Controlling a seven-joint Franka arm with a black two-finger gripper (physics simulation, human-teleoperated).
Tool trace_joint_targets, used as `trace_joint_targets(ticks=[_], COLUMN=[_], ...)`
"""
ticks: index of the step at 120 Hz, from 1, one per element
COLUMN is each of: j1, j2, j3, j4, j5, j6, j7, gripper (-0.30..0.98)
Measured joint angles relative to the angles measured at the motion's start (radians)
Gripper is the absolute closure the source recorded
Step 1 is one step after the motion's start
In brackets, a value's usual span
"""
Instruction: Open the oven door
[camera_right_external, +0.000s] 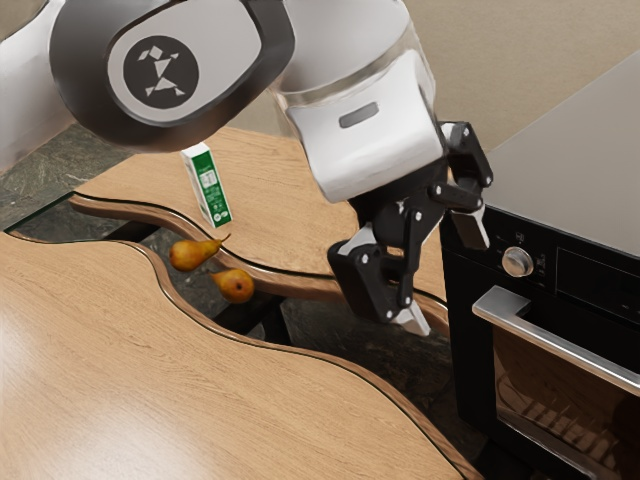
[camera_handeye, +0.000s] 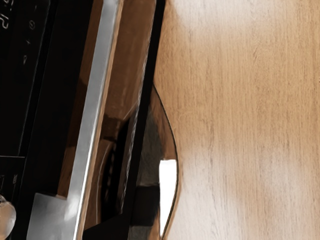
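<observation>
Step in hand: approach to the handle, no grip on it. The dark-glass oven door (camera_right_external: 560, 412) looks shut, in the black oven (camera_right_external: 470, 370) past the wavy edge of the light wooden surface (camera_right_external: 200, 375). Its brushed-metal bar handle (camera_right_external: 570, 347) runs across the door top, below the round silver knob (camera_right_external: 517, 262). Jaws wide, nothing between them, close to the bar's end nearest the surface edge, not around it. Wrist view has the bar running lengthwise, knob near that same end.

Next: line the jaws up so one finger goes above the bar and one behind/below, move in, close, then pull out and down, assuming a bottom hinge. Watch: a finger could hit the end bracket or door face, or the bar could slip if only the tips catch. Pull in an arc, not straight.
</observation>
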Motion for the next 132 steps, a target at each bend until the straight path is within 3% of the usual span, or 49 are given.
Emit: trace_joint_targets(ticks=[59,132], j1=[-0.024,-0.046], j2=[0.065,0.148], j3=[-0.018,-0.018], j4=[-0.094,-0.093], j5=[0.004,0.036], j6=[0.088,0.166], j7=[0.332,0.504], gripper=[0.02,0.01])
